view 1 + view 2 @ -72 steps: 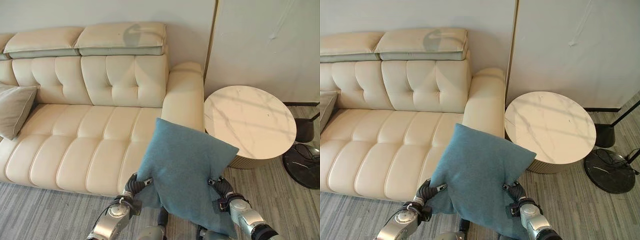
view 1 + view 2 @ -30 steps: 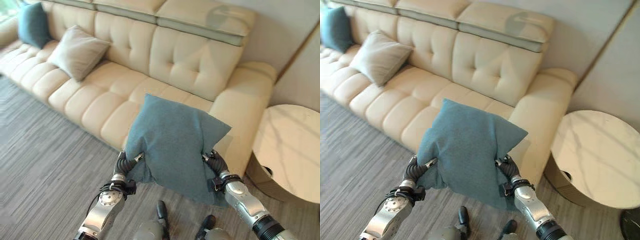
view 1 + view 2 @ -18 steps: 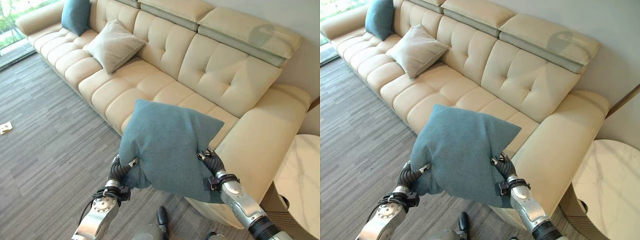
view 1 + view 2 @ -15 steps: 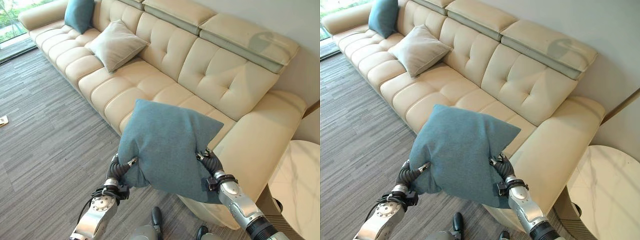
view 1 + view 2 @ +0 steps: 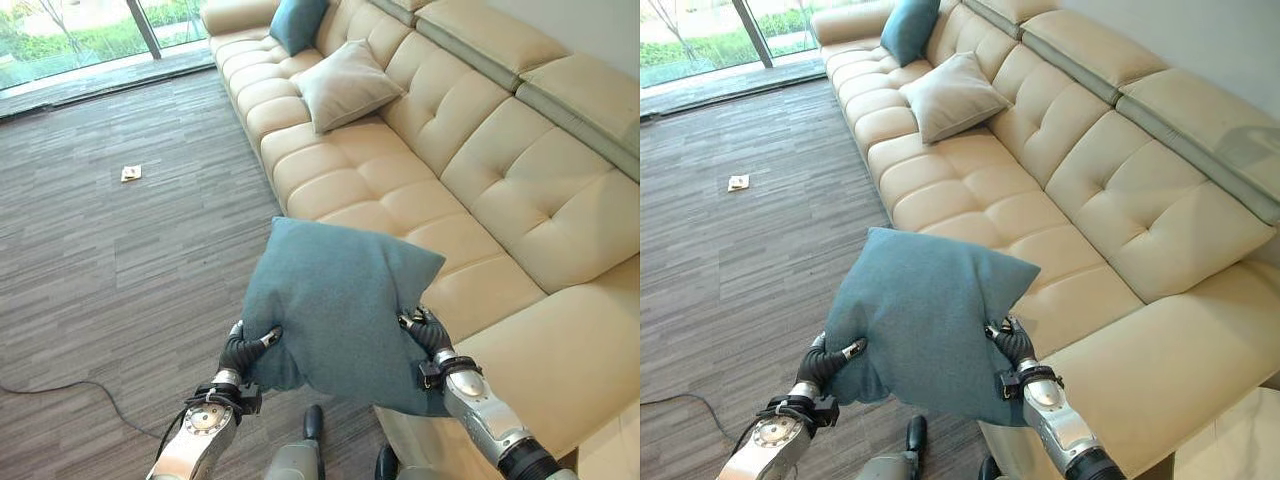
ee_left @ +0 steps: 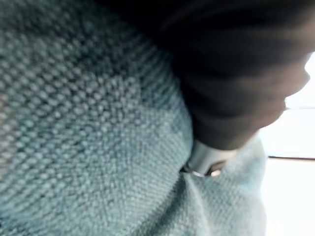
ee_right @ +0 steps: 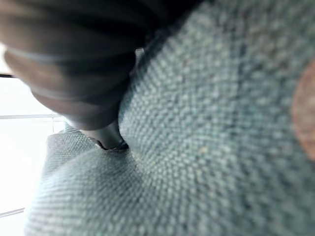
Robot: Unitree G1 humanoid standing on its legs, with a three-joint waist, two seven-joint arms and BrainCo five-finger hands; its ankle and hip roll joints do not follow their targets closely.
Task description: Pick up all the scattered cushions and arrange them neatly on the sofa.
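While the robot faces along the cream sofa (image 5: 420,190), the teal cushion (image 5: 335,310) hangs in the air in front of it, clear of both seat and floor, carried between two hands. The left hand (image 5: 243,350) pinches one lower corner, fingers curled into the fabric; the right hand (image 5: 424,332) clamps the opposite edge the same way, and both wrist views show woven teal cloth bunched against dark finger covers. Gripping at two sides looks like the sensible choice: a soft cushion would sag or swing from a single hold. Further along the sofa, a beige cushion (image 5: 347,86) leans against the backrest and another teal one (image 5: 299,22) sits near the far armrest, so the open seat nearest the robot looks like the likely landing spot. A small scrap (image 5: 131,173) lies on the grey floor (image 5: 120,260), well apart from everything.
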